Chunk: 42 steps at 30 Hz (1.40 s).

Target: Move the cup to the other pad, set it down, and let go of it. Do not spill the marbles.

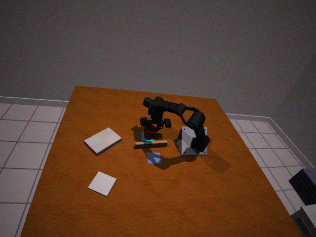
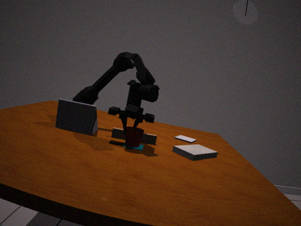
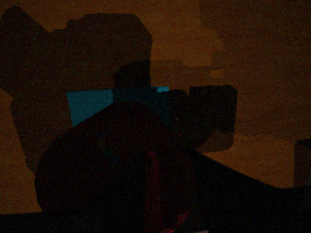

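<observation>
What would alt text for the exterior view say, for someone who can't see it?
A black robot arm reaches down to a dark red cup standing on a teal pad on a wooden table, its gripper at the cup's rim. A low barrier stands behind the cup, with two pale flat slabs off to the right.

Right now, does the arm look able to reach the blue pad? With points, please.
Probably yes, going over: the low wooden bar (image 1: 151,144) (image 2: 149,138) stands between the tool (image 1: 154,128) (image 2: 129,129) and the blue pad (image 1: 154,158), but nothing visible sits on the bar.
</observation>
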Tool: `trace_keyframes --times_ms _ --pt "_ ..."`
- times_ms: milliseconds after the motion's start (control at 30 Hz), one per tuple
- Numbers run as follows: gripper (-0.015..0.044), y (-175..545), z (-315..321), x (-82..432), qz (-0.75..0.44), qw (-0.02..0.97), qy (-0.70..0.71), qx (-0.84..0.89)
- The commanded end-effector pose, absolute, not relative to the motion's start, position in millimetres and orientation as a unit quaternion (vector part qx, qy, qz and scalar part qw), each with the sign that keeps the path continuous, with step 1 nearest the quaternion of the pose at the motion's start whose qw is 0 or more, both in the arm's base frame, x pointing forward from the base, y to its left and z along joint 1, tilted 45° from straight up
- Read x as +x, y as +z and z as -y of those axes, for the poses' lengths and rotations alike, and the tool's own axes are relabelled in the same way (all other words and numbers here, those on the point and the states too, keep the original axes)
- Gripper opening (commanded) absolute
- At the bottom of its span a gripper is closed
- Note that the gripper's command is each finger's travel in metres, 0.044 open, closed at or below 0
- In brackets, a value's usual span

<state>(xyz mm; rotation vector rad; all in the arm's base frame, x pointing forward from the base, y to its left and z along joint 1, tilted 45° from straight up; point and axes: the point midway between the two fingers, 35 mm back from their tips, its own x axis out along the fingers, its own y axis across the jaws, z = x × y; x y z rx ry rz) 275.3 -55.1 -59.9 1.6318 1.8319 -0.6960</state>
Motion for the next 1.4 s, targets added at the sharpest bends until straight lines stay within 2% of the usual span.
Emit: trace_keyframes --times_ms 0,1300,1367 --pt "0.0128 -59 56 276 -0.687 0.292 -0.261 0.612" --pt "0.0128 -22 90 278 -0.688 0.287 -0.262 0.613" --pt "0.018 -25 87 277 -0.688 0.282 -0.262 0.615"
